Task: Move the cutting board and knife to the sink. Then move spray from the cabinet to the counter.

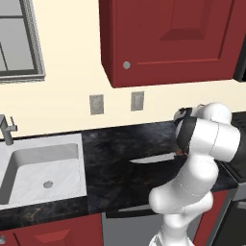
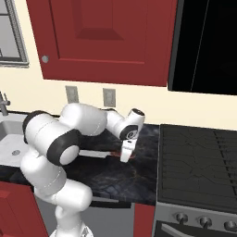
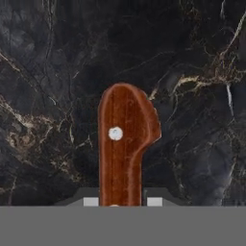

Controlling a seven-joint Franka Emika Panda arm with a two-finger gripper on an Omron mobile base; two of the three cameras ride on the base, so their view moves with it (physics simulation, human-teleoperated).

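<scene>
Fingers (image 3: 91, 202) either side of knife (image 3: 124, 144) handle, above counter (image 3: 48, 72).

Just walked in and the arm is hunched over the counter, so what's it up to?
The robot's gripper is shut on the knife, with its fingers on either side of the reddish wooden handle. The blade points left along the black counter, toward the white sink. The sink basin holds nothing yet, so the knife has not been moved over.
</scene>
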